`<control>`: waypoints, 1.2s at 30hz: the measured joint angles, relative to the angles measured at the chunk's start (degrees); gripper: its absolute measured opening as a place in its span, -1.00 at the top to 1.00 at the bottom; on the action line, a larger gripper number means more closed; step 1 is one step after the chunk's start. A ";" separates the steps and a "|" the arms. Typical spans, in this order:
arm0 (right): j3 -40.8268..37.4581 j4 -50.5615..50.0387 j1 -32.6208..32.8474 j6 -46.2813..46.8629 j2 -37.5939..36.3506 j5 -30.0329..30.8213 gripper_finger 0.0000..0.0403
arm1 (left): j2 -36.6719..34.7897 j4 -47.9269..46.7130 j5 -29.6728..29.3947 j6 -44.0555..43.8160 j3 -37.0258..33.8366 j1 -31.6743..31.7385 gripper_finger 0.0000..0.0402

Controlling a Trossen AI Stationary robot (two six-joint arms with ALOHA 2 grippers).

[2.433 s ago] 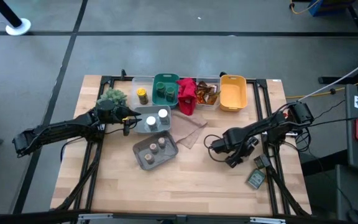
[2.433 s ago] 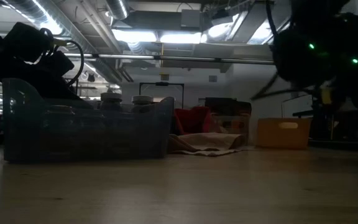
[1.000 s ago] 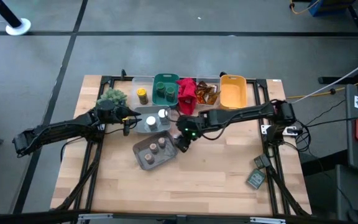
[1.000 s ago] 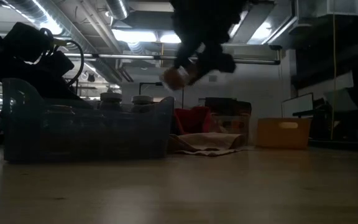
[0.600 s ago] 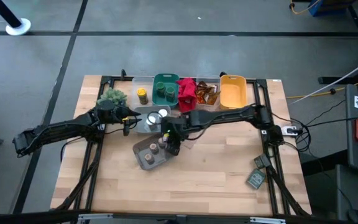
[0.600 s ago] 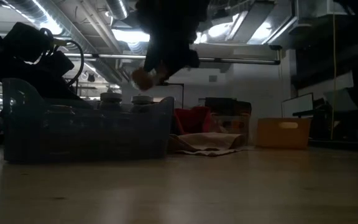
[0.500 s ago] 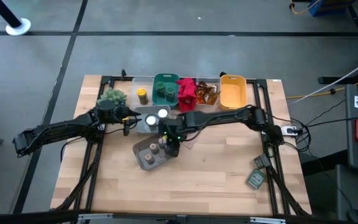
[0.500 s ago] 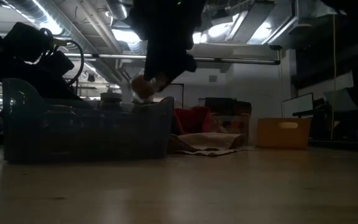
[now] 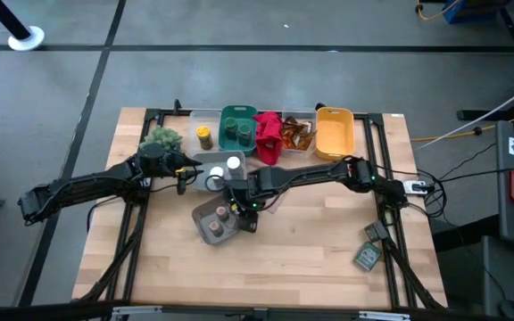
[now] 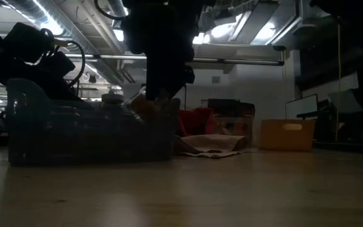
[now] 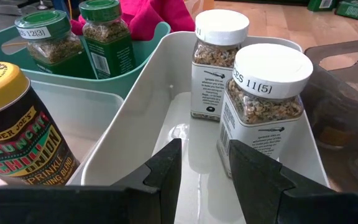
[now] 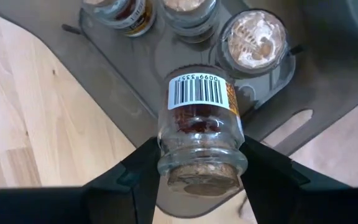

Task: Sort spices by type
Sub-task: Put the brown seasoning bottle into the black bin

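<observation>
Where ceiling lights glow, pale wood table below

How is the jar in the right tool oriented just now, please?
Tipped: the jar lies sideways in the right tool, cork end toward the camera, over the grey bin.

White-lidded jars in a white bin, green lids in the teal bin, a yellow-topped tin, a clear cork-lidded jar with a black-and-white barcode over the smoky-grey tray, beside a magenta cloth.
</observation>
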 joint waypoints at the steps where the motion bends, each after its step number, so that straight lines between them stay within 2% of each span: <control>1: -0.01 0.18 0.00 -0.04 0.02 0.07 0.04 | 0.00 0.00 0.00 0.00 0.00 0.00 0.37; 11: -0.04 1.11 -0.02 -1.80 0.02 2.12 0.04 | -0.01 0.00 0.00 0.00 0.00 0.00 0.37; 22: -0.10 2.81 0.33 -3.56 3.36 1.64 0.04 | 0.01 0.04 0.00 0.00 0.00 -0.02 0.37; 36: -0.15 2.99 0.31 -4.56 3.32 1.68 0.01 | -0.14 -0.02 0.00 0.00 0.00 -0.02 0.37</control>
